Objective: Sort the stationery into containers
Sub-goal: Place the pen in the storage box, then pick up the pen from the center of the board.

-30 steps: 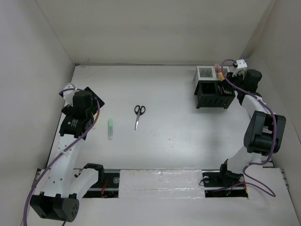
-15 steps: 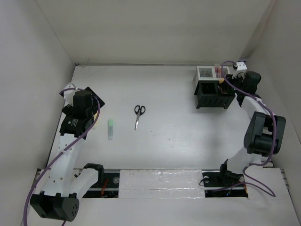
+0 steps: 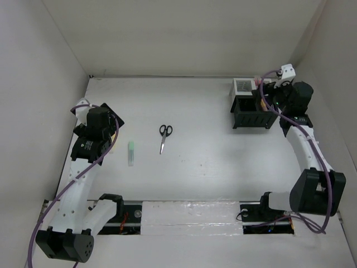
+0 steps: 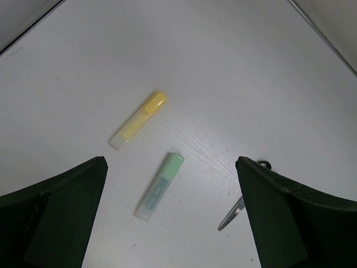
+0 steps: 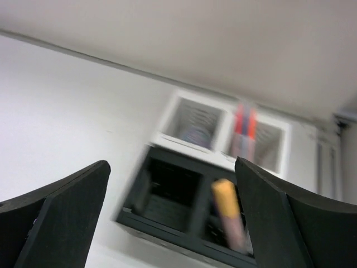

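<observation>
Stationery: scissors (image 3: 164, 137), green highlighter (image 4: 160, 186) and yellow highlighter (image 4: 138, 120) lie flat, well left of black organiser (image 3: 254, 120); green barrel print too small to read | orange highlighter (image 5: 228, 215) stands inside organiser | left gripper (image 4: 170, 167) wide, empty | right gripper (image 5: 172, 163) wide, empty, over organiser

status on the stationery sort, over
Left gripper fingers open, empty, above green highlighter and yellow highlighter. Right gripper fingers open, empty, at black organiser. Scissors loose on table. Nothing in the way.
</observation>
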`<state>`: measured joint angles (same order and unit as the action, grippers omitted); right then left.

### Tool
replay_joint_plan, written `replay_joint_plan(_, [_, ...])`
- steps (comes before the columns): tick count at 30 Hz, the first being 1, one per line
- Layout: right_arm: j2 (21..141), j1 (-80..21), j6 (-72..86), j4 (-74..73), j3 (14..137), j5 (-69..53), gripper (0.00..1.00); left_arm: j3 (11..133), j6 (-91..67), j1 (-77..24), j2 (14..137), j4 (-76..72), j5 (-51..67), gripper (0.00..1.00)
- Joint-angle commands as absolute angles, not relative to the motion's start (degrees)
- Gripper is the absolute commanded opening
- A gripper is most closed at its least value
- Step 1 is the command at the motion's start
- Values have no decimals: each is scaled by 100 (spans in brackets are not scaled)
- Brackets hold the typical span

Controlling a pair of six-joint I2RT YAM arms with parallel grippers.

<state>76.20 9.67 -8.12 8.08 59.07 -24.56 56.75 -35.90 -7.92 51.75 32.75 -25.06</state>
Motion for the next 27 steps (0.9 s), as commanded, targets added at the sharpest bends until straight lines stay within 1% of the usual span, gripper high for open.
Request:
replay_joint_plan(1, [7226, 213, -642, 879, 5889, -2233, 100, 5713, -3577, -809, 5333, 3138, -2505, 100])
replay_joint_plan(2, [7225, -33, -642, 748, 5889, -1937, 100, 5713, -3577, -756, 5405, 3138, -2453, 100])
replay_joint_plan(3, [7146, -575, -642, 660, 5967, -1681, 100, 5713, -3577, -704, 5466, 3138, -2391, 100])
replay_joint_plan(4, [7146, -850, -642, 529, 6020, -1392, 100, 5713, -3629, -538, 5623, 3138, -2312, 100])
replay_joint_plan(6, [7146, -1542, -642, 178, 6125, -672, 100, 5713, -3691, -536, 5826, 3190, -2206, 100])
replay_joint_plan(8, [7146, -1871, -572, 36, 6231, -431, 100, 5713, -3691, -484, 6211, 3190, -2109, 100])
replay_joint_plan(10, [7093, -2178, -476, -18, 6231, -431, 100, 5765, -3691, -370, 6520, 3252, -1891, 100])
replay_joint_plan(11, [7093, -2258, -388, -70, 6231, -431, 100, 5766, -3691, -134, 6817, 3252, -1733, 100])
replay_joint_plan(13, [7180, -2547, -316, -70, 6284, -824, 100, 5766, -3473, 113, 7091, 3173, -1276, 100])
replay_joint_plan(15, [7320, -2811, -316, -167, 6407, -722, 100, 5766, -3472, 185, 7469, 3103, -1274, 100])
replay_joint_plan(16, [7321, -2952, -395, -167, 6407, -660, 100, 5853, -3472, 185, 7566, 3224, -1527, 100])
replay_joint_plan(17, [7417, -3223, -396, -167, 6407, -659, 100, 5906, -3472, 185, 7646, 3295, -1616, 100])
replay_joint_plan(20, [7672, -3620, -685, -167, 6512, -659, 100, 6029, -3411, 185, 7699, 3244, -1670, 100])
replay_joint_plan(22, [7848, -3674, -746, -228, 6565, -659, 100, 6125, -3341, 185, 7926, 3174, -1723, 100])
replay_joint_plan(24, [7910, -3674, -747, -229, 6618, -755, 100, 6476, -3261, 237, 8242, 3303, -1863, 100])
replay_joint_plan(25, [7910, -3674, -747, -229, 6618, -817, 100, 6625, -3261, 403, 8618, 3470, -1811, 100])
replay_joint_plan(27, [7963, -3674, -747, -229, 6618, -870, 100, 6837, -3174, 527, 8902, 3419, -1627, 99])
